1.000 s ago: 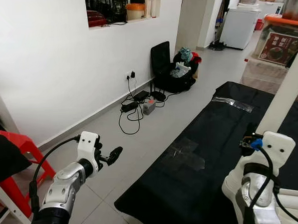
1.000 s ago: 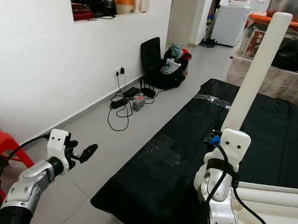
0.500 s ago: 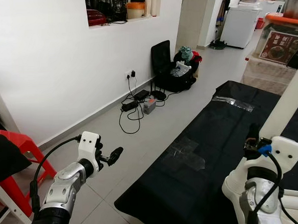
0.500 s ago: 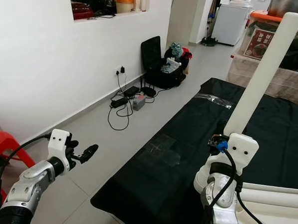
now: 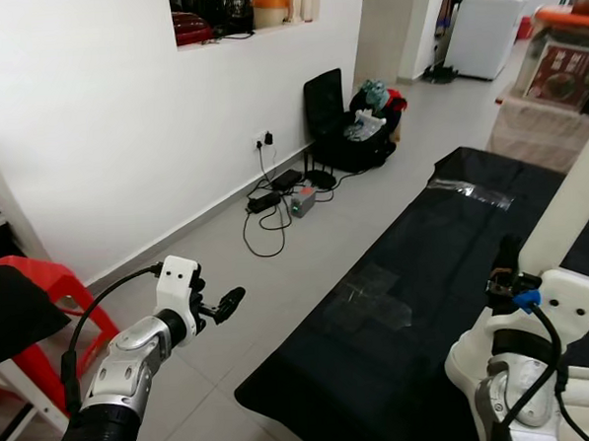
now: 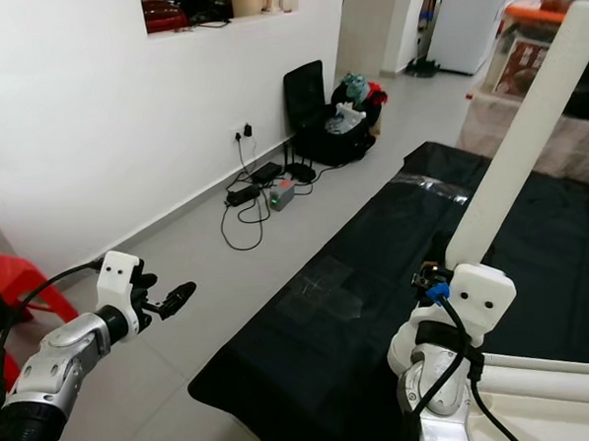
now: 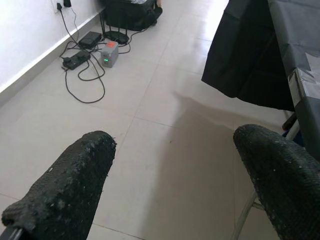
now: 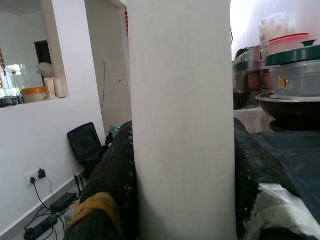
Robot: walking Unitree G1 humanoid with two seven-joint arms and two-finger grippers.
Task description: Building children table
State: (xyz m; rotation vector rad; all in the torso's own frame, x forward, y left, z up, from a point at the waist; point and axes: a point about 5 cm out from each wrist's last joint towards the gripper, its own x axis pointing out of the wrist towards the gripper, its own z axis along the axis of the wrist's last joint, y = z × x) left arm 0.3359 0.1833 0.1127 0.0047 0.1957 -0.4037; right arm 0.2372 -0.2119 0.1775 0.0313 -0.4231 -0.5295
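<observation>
My right hand [image 8: 182, 165] is grasping a long round white table leg [image 6: 527, 134], with its 2 black fingers [image 8: 112, 175] pressed on both sides of it. The leg stands up tall and leans a little, over the big black sheet [image 5: 417, 303] that lies spread on a table. Some clear tape patches [image 5: 377, 295] shine on the sheet. My left hand [image 5: 225, 305] is out in front of me on the left, up in the air over the bare floor, and it is released, with its 2 fingers [image 7: 75, 185] wide apart and nothing in between. Beside my left arm I see a red plastic stool [image 5: 41, 293]. By the white wall [image 5: 102, 122] there are black cables and a small grey box [image 5: 301, 202] on the floor. An open black suitcase lies near them with clothes [image 5: 369, 128] in it. Far back I can see a white fridge [image 5: 487, 33].
</observation>
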